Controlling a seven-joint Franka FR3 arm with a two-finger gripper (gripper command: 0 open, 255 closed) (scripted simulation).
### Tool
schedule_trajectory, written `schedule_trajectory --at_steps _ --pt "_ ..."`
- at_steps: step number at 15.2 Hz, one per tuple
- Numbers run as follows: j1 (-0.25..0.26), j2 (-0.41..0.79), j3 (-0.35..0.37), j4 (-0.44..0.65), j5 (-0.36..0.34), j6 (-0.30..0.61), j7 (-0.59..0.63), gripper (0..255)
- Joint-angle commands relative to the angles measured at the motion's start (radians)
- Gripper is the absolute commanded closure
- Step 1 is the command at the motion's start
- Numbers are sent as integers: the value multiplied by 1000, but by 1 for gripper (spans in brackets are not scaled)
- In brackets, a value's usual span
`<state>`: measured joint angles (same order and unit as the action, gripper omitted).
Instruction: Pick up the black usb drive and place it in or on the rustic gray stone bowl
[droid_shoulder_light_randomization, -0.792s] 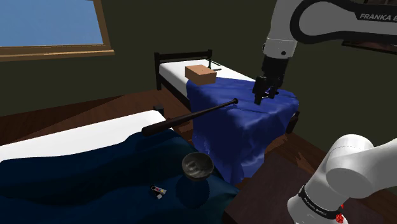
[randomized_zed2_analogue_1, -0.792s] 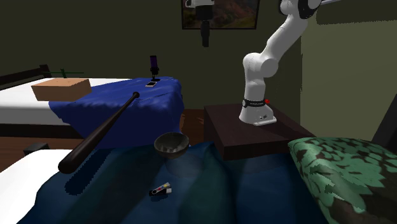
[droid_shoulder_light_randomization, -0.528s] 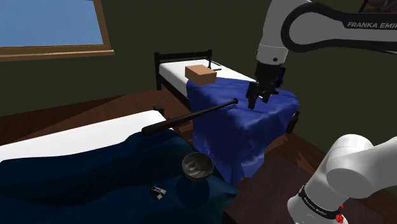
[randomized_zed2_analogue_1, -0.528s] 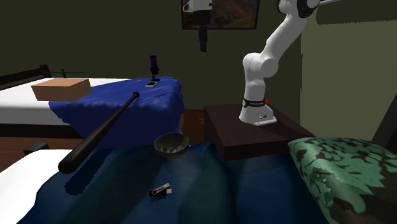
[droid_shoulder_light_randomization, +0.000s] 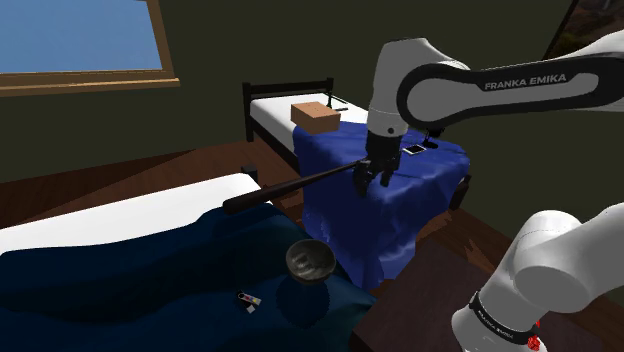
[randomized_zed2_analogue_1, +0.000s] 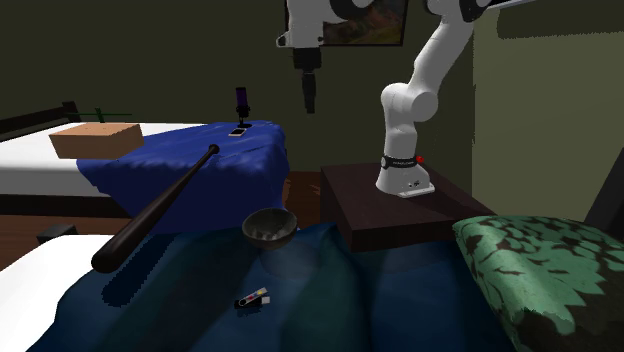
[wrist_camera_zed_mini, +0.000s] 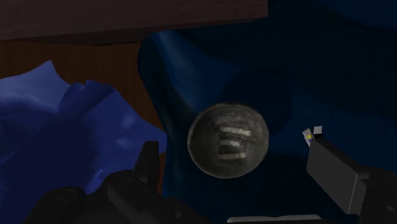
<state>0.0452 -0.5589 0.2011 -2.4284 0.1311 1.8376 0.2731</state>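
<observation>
Dim olive-walled bedroom, two beds side by side, a blue window (droid_shoulder_light_randomization: 80, 40) up in the shoulder view's left corner. Over them hangs the all-black two-finger gripper (droid_shoulder_light_randomization: 378, 178), its fingers (wrist_camera_zed_mini: 147, 164) spread wide apart and clasping nothing. Straight ahead of them in the wrist view, well below, sits the round, mottled grey stone-look bowl (wrist_camera_zed_mini: 228, 140), upright on the dark navy blanket (droid_shoulder_light_randomization: 130, 275) of the nearer bed. The small black stick-shaped USB drive (randomized_zed2_analogue_1: 252, 298), with a pale end, lies flat on the same blanket, near the bowl but apart from it, toward the shoulder view's lower left; in the wrist view its pale tip peeks out just past one finger. A long dark baseball bat (droid_shoulder_light_randomization: 300, 183) spans from the nearer bed to the brighter blue cloth (droid_shoulder_light_randomization: 400, 210) draped over the farther bed, its thin end close to the gripper in the shoulder view. On that farther bed rest a tan cardboard box (droid_shoulder_light_randomization: 316, 117) and a small flat white-faced card (droid_shoulder_light_randomization: 413, 150). The white arm (droid_shoulder_light_randomization: 480, 85) arches up from its dark brown stand (randomized_zed2_analogue_1: 350, 200), beside a green leaf-patterned cushion (randomized_zed2_analogue_1: 540, 270).
</observation>
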Motion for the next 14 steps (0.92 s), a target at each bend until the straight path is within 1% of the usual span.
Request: schedule_trajectory --at_steps 1,5,8,11,14 --pt "6 56 27 -13 8 74 21 0" --pt "16 177 81 -12 9 200 67 0" --pt "20 279 119 4 -4 289 108 0" --pt "24 389 154 32 -33 372 156 0" --pt "29 506 182 73 -80 447 213 0"
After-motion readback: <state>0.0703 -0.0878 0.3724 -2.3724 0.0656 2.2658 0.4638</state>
